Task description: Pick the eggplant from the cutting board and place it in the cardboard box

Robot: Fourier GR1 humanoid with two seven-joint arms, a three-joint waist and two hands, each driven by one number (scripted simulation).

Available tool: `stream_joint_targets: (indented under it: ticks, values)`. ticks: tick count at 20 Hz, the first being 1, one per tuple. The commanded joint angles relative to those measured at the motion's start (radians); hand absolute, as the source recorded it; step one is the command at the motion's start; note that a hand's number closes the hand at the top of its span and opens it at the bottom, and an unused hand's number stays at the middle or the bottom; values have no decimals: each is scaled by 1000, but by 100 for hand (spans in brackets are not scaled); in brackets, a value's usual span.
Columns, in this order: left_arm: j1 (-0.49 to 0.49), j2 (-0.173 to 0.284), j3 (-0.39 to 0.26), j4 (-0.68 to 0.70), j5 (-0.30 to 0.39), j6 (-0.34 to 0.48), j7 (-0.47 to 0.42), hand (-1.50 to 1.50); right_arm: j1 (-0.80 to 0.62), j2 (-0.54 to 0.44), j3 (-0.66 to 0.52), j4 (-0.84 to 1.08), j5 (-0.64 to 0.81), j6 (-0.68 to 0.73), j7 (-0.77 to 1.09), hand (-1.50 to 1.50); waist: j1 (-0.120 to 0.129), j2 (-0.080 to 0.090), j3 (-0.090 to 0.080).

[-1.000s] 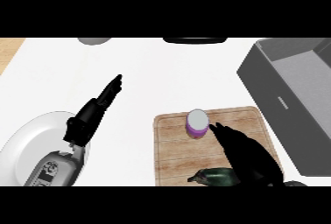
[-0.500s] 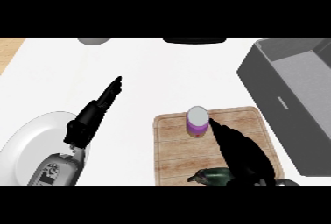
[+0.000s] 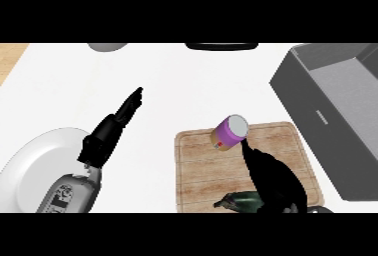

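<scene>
On the white worktop (image 3: 184, 85) a wooden cutting board (image 3: 203, 170) lies right of centre, and the dark eggplant (image 3: 240, 202) rests at its near edge, partly hidden by the right hand (image 3: 273, 177). That hand stretches up over the board with its fingers straight and close together, the fingertips just beside a purple-lidded can (image 3: 230, 132) that lies tilted at the board's far edge; whether they touch it cannot be told, and the fingers are not curled round anything. The grey cardboard box (image 3: 310, 95) stands at the right side of the worktop, just beside the board, its open top facing up. The left hand (image 3: 111, 132) lies well apart on the left, fingers straight and pointing up the view, holding nothing, its wrist over the rim of a white plate (image 3: 33, 160). At the far edge of the worktop sit a grey round object (image 3: 108, 47) and a black one (image 3: 221, 46), both cut off.
</scene>
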Motion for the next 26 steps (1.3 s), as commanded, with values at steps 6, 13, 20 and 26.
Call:
stream_joint_targets:
  ticks: [6, 13, 20, 26]
  values:
    - [47, 15, 46, -67, 7, -48, 29, 0, 116, 6, -7, -11, 88, 59, 11, -150, 1, 3, 2]
    - [25, -13, 55, -60, -28, -49, 36, 0, 92, 87, 5, 147, 208, 51, -43, -150, 3, 4, 2]
    - [-8, -16, 92, 19, -37, -74, -25, 0, 45, 42, -94, 168, 182, 159, -154, 150, 1, 5, 2]
    - [2, -38, 96, -16, -35, -93, 8, 0, 59, 96, -43, 232, 353, 46, -243, 150, 3, 5, 2]
